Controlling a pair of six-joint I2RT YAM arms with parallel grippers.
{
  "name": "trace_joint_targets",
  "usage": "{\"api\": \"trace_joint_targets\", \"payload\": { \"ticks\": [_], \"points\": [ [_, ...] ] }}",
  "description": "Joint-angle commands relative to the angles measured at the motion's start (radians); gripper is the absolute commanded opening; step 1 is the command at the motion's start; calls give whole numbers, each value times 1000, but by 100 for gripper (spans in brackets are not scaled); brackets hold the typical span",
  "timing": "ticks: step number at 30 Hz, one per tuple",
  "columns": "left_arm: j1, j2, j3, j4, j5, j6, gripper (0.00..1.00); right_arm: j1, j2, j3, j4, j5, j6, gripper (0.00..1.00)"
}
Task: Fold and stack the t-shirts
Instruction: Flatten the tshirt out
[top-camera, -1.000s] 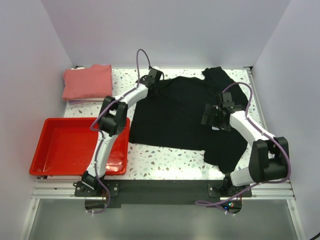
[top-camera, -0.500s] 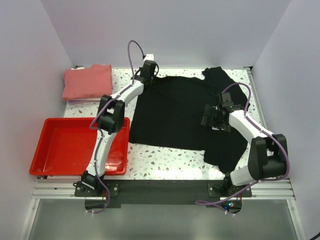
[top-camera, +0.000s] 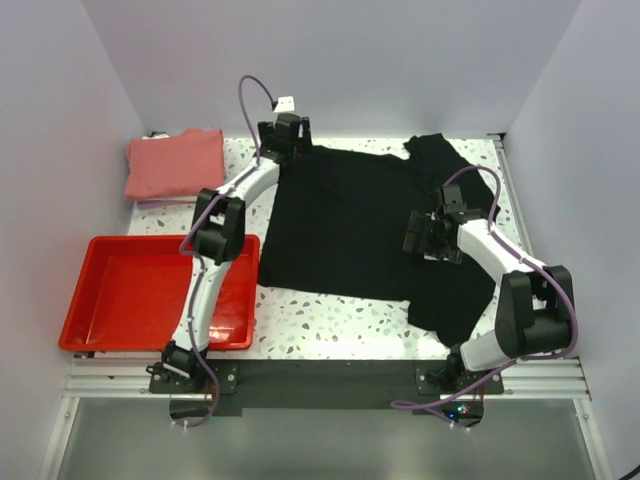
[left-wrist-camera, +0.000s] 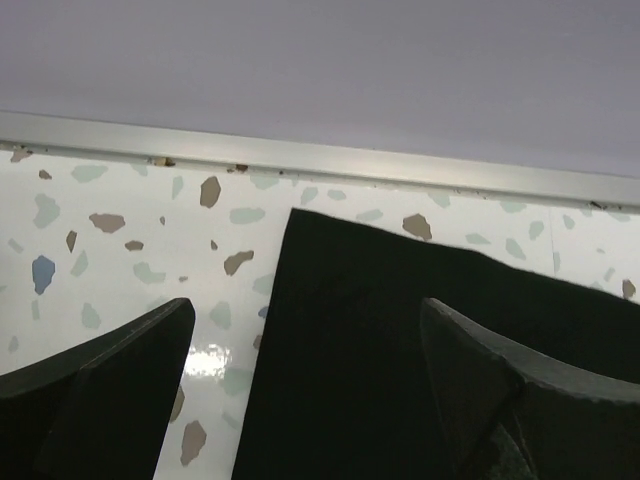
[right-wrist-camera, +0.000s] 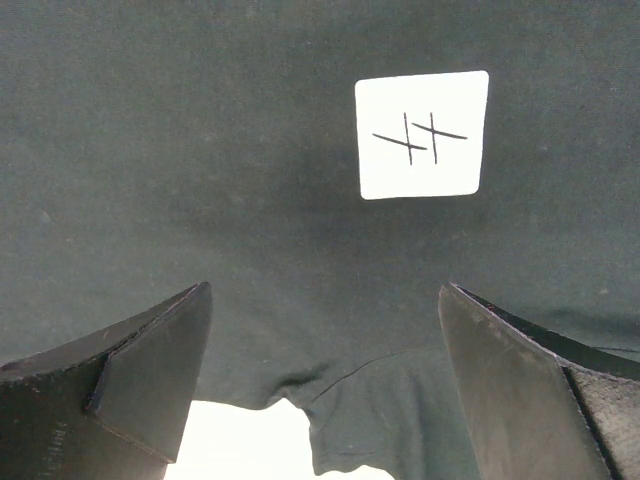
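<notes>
**A:** T-shirts, going left to right: your salmon-pink shirt (top-camera: 175, 163) sits folded at 10 o'clock on the table (top-camera: 330, 315). The red tray (top-camera: 130, 290) is at 8 o'clock.

**B:** And the black shirt (top-camera: 370, 230)?

**A:** It's spread flat from the middle out to 3 o'clock, with one sleeve up at 1 o'clock. Your left gripper (left-wrist-camera: 305, 325) hangs over its far-left corner around 11 o'clock, fingers wide apart and nothing between them.

**B:** Right side?

**A:** Your right gripper (right-wrist-camera: 325, 300) is at 3 o'clock over the black cloth, also spread and holding nothing. A white label (right-wrist-camera: 422, 134) with pen marks lies just past its fingers.
</notes>
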Motion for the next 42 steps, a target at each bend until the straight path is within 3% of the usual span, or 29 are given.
{"api": "trace_joint_targets", "payload": {
  "ticks": [1, 7, 9, 11, 17, 23, 33, 42],
  "points": [
    [-10, -175, -97, 66, 64, -42, 100, -4, -26, 41, 6, -2, -15, 99],
    [-28, -379, -293, -5, 99, -104, 100, -28, -85, 113, -9, 15, 25, 99],
    [-33, -499, -446, 27, 96, -131, 100, -45, -91, 157, -9, 19, 42, 99],
    [-35, -619, -620, 66, 132, -138, 100, -59, -80, 206, -11, 27, 48, 99],
    [-62, -748, -837, 98, 268, -187, 100, -108, 42, 312, -20, 65, 39, 99],
    [-105, -653, -775, -32, 246, -170, 100, -159, 238, 419, 6, 62, 20, 99],
    [-124, -511, -715, -109, 226, -199, 100, -231, 571, 642, -21, 93, -27, 99],
    [-133, -418, -709, -147, 235, -257, 100, -266, 716, 733, -6, 76, -73, 99]
  ]
}}
